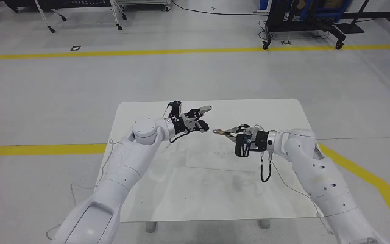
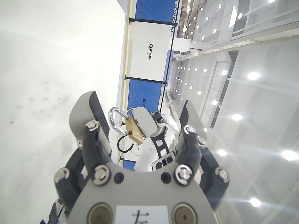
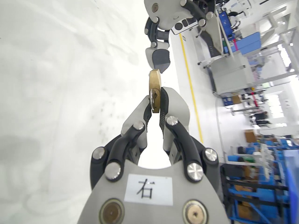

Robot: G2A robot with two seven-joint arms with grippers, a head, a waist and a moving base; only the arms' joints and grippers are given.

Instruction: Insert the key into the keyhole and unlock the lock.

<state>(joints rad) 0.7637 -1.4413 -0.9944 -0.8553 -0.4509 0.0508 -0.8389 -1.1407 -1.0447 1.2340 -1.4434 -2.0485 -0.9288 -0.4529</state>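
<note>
Two grippers face each other above mid-table. Right gripper [image 3: 157, 97] pinches small brass padlock [image 3: 154, 80] by its body. Steel shackle [image 2: 114, 120] points left toward wide-open left gripper [image 2: 140, 99]; keyhole [image 3: 155, 93] faces right, away from it.

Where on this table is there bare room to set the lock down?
Bare tabletop lies along the near edge, between the left arm and the right arm, and in the far strip beyond the grippers. Crowded: mid-table, where the open left gripper faces the right gripper clamped on the lock.
</note>
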